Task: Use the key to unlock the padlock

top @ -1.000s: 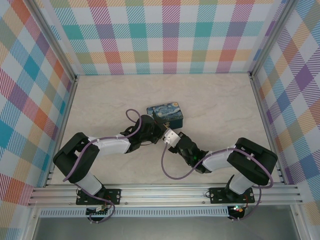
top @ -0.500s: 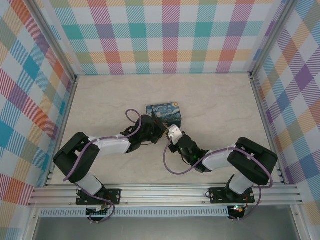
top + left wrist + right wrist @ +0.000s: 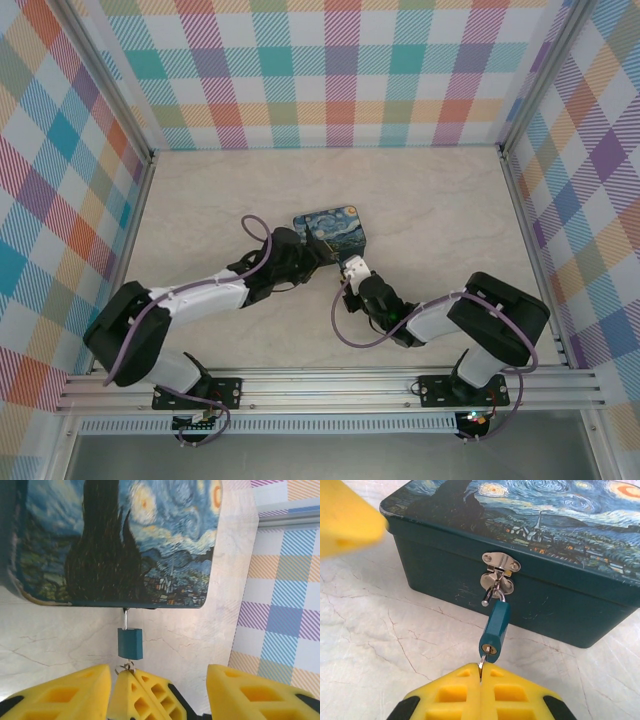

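The teal padlock (image 3: 495, 625) hangs by its silver shackle from the hasp on the front of the painted tin (image 3: 555, 525). One leg of the shackle stands free of the body. My right gripper (image 3: 481, 670) is shut on the thin key (image 3: 483, 661), whose tip sits at the keyhole in the padlock's underside. Seen from the left wrist, the padlock (image 3: 130, 642) hangs below the tin (image 3: 115, 540) and my left gripper (image 3: 157, 676) is open, its yellow fingers (image 3: 60, 695) wide on either side of the right gripper's fingers (image 3: 140, 695). Both grippers (image 3: 316, 254) (image 3: 342, 258) meet at the tin's front.
The tin (image 3: 332, 228) sits mid-table on the pale marble-look surface (image 3: 450, 210). Checked walls (image 3: 340, 70) close in the back and both sides. A metal rail (image 3: 330, 385) runs along the near edge by the arm bases.
My left gripper has gone from shut to open. The right gripper has moved down with the key, and the tin has turned slightly.
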Robot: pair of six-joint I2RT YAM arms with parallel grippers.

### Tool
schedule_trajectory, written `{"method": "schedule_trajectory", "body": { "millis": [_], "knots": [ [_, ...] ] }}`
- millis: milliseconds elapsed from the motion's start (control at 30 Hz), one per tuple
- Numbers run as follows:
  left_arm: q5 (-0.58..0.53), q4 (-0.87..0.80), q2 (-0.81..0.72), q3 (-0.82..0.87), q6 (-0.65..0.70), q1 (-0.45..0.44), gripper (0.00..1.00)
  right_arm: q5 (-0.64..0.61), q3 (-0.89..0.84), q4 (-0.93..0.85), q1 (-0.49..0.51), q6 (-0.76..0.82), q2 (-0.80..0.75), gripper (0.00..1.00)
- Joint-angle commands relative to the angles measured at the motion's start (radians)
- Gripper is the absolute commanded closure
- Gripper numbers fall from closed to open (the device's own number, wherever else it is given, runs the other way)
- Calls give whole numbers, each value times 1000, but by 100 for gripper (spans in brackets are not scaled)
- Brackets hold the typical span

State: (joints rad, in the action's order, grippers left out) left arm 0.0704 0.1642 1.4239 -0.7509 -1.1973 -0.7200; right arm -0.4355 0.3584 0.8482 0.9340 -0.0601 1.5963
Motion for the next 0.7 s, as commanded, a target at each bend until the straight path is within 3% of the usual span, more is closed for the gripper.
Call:
{"method": "schedule_trajectory", "body": {
  "millis": [0, 233, 467, 667],
  "knots": [
    [-49, -147, -78, -41, 105, 48, 40, 26, -18, 14, -7, -50, 7, 100],
    [-38, -380, -86, -166, 399, 218, 16, 95, -19, -17, -33, -135, -14, 100],
    [45, -428, 68, -308, 640, 321, 0, 147, -12, -63, -68, -181, -22, 100],
    [174, -491, 330, -490, 773, 338, 0, 210, -4, -110, -107, -204, -40, 100]
  ]
}}
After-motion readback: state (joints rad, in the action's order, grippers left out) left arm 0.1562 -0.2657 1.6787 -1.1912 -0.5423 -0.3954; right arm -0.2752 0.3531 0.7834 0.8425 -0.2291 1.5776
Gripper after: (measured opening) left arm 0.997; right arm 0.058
